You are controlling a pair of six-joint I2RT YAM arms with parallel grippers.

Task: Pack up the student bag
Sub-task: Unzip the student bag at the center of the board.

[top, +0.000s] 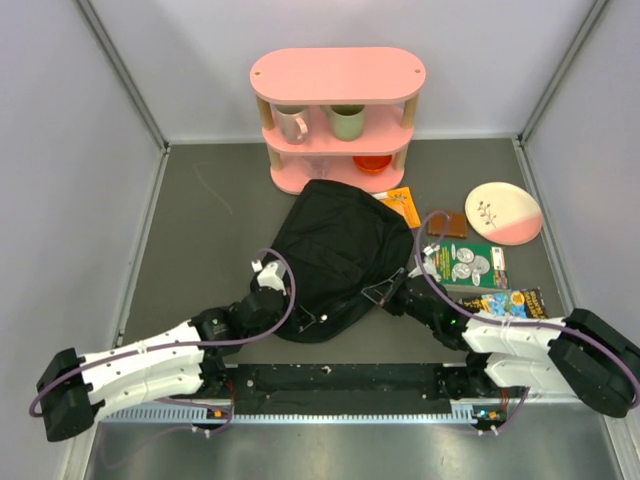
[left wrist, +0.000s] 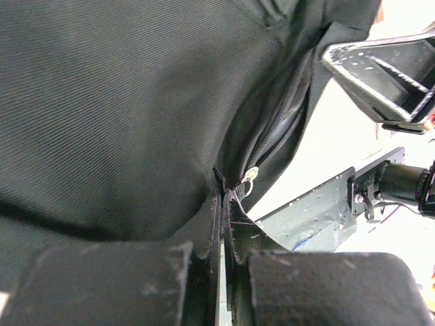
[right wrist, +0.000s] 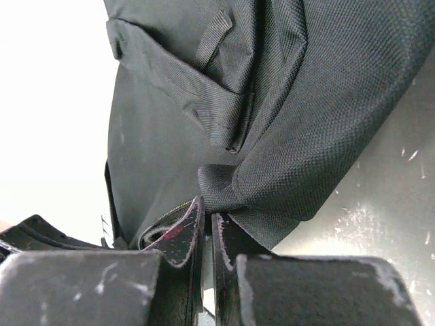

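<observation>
Student bag (top: 335, 250) pinched by both closed claws: left claw (left wrist: 222, 202) beside the zipper (left wrist: 282, 139), right claw (right wrist: 206, 221) on a fold (right wrist: 221, 185). Thin fabric bites may slip when pulled.

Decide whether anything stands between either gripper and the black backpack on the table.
Nothing visible does. The left gripper is shut on the student bag, pinching fabric beside the zipper pull. The right gripper is shut on a fold of the bag's fabric. Both touch it directly.
</observation>
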